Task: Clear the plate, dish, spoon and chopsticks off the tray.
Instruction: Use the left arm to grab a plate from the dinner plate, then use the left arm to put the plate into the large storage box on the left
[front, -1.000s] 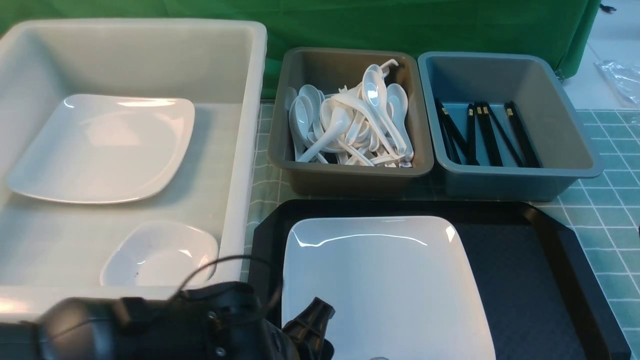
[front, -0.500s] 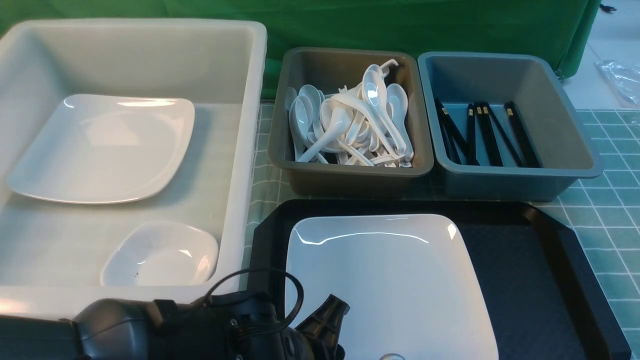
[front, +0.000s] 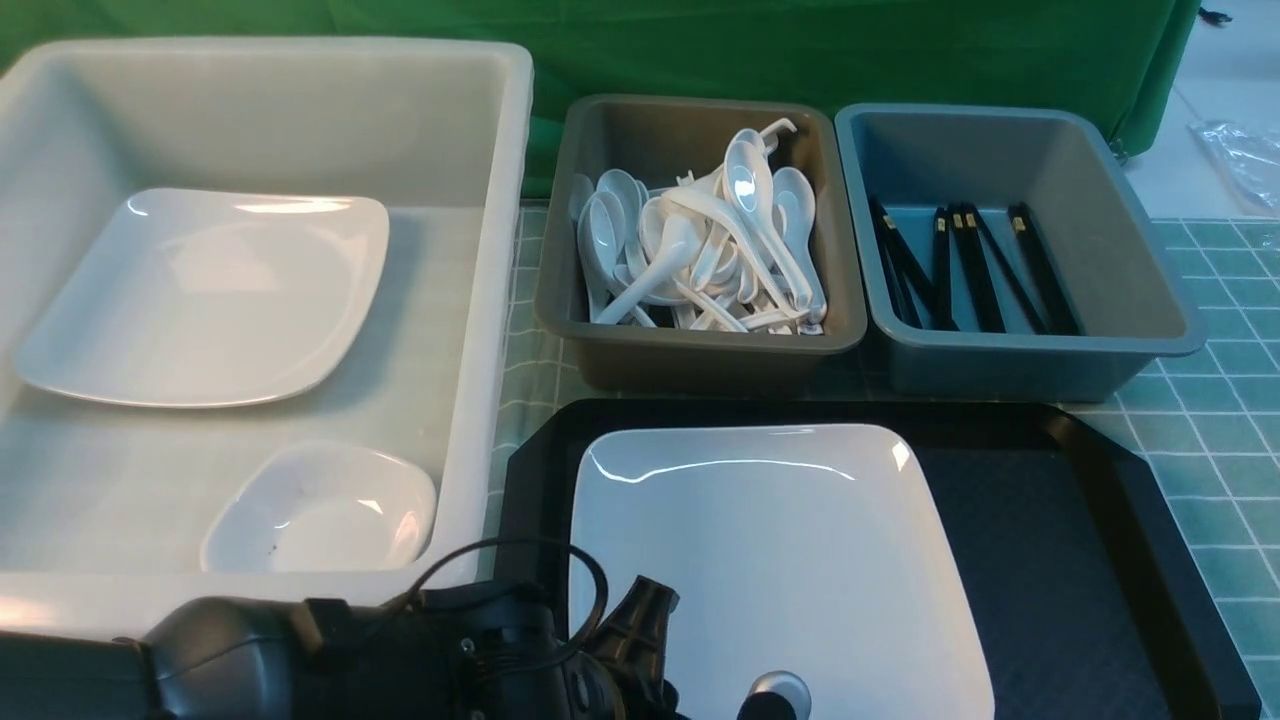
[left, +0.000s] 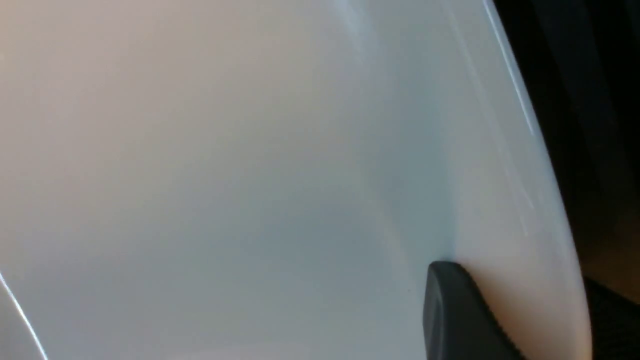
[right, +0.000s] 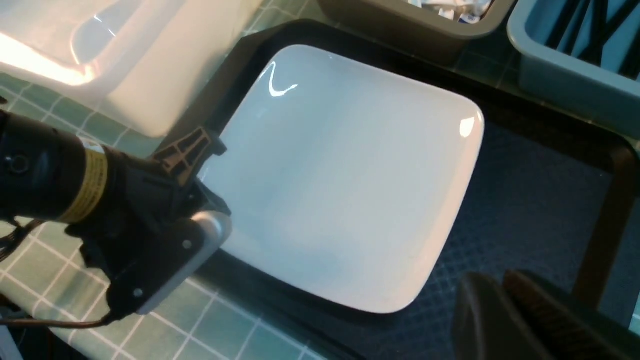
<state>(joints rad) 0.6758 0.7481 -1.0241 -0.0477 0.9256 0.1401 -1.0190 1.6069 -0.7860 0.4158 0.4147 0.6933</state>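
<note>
Plate (front: 770, 560) last item on tray (front: 1080, 560), toward its left edge; left hand (right: 207, 175) is closing on plate's near-left rim, lift not yet done. Right hand (right: 505, 310) closed, empty, over tray's right side. Dish (front: 320, 510) lies in white bin (front: 480, 300); no spoon or chopsticks on tray.

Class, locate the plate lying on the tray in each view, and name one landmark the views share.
Front view: the plate, lower centre.
Left wrist view: the plate fills nearly everything.
Right wrist view: the plate, centre.
Shared landmark: the tray under it.
</note>
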